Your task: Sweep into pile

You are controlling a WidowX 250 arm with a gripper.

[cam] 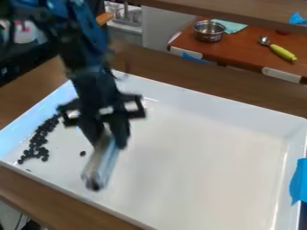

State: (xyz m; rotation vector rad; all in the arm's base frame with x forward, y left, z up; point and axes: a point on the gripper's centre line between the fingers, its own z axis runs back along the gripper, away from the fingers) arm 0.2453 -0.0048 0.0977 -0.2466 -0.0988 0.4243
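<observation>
Gripper clasps silver tool above white tray

The gripper (110, 140), left of the frame's centre, grips the silver tool (99, 167). Dark beads (39, 138) cluster at far left in the tray (210, 161); a single bead (83, 153) lies apart.

- Under the tool (110, 140): tray (210, 101), on the desk (228, 85)
- In the tool: held object (99, 168)
- Left, in the tray: cluster (39, 141); nearer the tool, 1 piece (83, 153)
- Behind, right: pot (208, 32), spoon (278, 50)
</observation>
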